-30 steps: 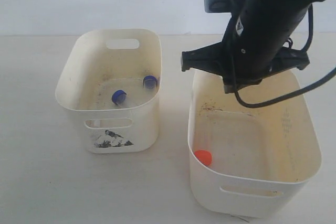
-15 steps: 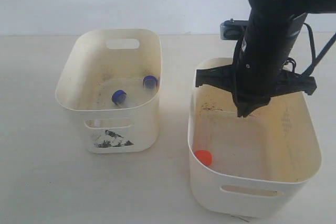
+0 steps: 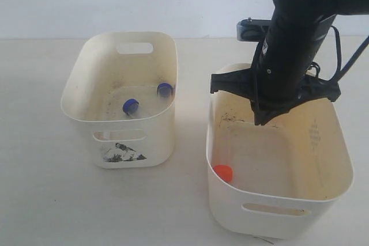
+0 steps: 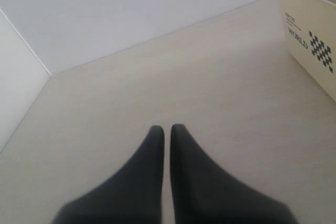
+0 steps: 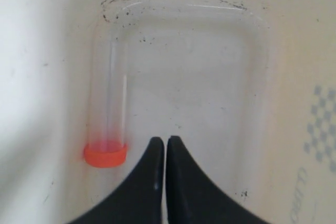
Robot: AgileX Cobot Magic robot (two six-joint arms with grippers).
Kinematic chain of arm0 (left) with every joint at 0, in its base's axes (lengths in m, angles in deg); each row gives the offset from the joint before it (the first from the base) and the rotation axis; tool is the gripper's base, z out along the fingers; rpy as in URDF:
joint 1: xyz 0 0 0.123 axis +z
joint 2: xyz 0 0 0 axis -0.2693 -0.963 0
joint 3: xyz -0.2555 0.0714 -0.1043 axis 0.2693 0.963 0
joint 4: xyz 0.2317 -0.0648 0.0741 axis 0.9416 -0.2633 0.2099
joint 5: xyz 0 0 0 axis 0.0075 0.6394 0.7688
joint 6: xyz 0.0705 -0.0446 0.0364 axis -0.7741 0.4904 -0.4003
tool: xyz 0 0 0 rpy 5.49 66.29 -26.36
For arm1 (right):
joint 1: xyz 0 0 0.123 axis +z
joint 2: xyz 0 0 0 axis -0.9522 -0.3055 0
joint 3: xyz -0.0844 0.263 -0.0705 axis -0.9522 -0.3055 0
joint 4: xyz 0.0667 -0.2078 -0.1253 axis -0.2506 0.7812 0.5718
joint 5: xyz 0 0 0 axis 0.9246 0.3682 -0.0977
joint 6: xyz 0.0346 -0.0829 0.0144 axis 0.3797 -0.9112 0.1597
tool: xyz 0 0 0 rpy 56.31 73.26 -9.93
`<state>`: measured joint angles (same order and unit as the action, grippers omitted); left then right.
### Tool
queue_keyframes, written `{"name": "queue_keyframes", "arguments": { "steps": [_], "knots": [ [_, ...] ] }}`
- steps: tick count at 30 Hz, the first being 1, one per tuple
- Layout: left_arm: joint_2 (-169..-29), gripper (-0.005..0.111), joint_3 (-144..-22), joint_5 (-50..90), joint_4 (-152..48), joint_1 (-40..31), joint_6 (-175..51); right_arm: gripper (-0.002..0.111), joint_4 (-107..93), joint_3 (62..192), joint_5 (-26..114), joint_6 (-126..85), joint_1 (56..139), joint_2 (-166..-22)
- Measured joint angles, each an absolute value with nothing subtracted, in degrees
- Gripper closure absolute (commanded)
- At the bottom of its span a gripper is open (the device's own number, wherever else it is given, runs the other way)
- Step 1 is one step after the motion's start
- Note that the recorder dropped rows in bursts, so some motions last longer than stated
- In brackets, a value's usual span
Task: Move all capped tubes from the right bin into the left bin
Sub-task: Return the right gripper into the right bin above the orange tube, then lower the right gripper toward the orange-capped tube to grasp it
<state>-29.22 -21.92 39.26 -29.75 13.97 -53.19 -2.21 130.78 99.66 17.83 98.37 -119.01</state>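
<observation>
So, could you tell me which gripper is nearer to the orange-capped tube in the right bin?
Right. The right gripper hangs over the right bin, above and beside the orange-capped tube. The left gripper is over bare table, outside a bin's wall.

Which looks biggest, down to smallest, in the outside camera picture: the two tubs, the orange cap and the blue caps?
1. right bin, though it may just be nearer the camera.
2. left bin.
3. orange cap, near blue cap and far blue cap: too alike to rank.
</observation>
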Motion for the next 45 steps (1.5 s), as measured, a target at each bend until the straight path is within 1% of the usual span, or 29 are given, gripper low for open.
{"name": "queue_keyframes", "arguments": {
  "steps": [5,10,19,31,40,45],
  "knots": [
    [-29.22,0.102,-21.92,39.26,-29.75,13.97,-53.19,0.107,-2.4,130.78,101.05,17.74,98.33,-119.13],
    [-29.22,0.102,-21.92,39.26,-29.75,13.97,-53.19,0.107,-2.75,130.78,101.94,17.74,96.86,-122.66],
    [-29.22,0.102,-21.92,39.26,-29.75,13.97,-53.19,0.107,-6.11,130.78,96.58,15.81,96.83,-123.6],
    [-29.22,0.102,-21.92,39.26,-29.75,13.97,-53.19,0.107,-5.87,130.78,99.91,14.79,96.49,-123.6],
    [-29.22,0.102,-21.92,39.26,-29.75,13.97,-53.19,0.107,-5.42,130.78,99.78,13.71,96.29,-123.69],
    [-29.22,0.102,-21.92,39.26,-29.75,13.97,-53.19,0.107,-5.42,130.78,99.62,13.3,96.29,-126.24]
  ]
}}
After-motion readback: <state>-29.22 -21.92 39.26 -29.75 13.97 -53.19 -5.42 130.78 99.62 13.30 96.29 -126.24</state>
